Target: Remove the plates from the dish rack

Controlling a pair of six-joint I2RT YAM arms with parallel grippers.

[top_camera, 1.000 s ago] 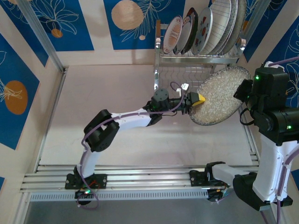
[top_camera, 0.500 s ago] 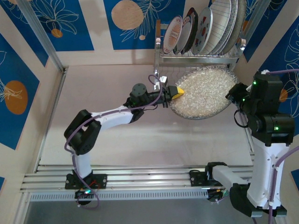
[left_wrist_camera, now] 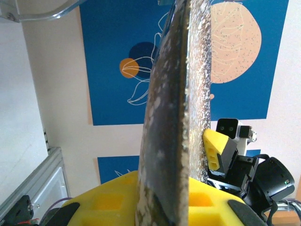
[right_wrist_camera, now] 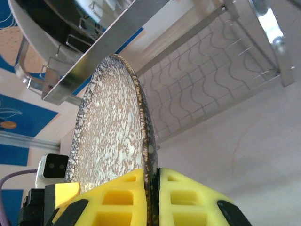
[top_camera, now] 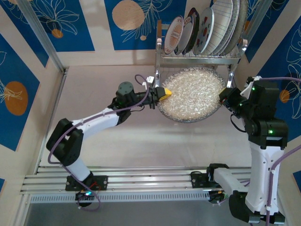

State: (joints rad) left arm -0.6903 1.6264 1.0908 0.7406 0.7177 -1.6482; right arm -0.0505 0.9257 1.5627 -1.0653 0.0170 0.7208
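Speckled plate [top_camera: 190, 94] is out of the rack [top_camera: 197, 60] and looks held off the tabletop [top_camera: 117, 136] right of its centre, just in front of the rack's lower shelf, face tilted up. Left gripper [top_camera: 163, 92] is clamped on its left rim and right gripper [top_camera: 225, 98] on its right rim; each wrist view shows the rim pinched tight. It is not set down yet. About seven other plates [top_camera: 207, 26] stand in the upper slots. Early stage: one plate mid-transfer, the rest to go.
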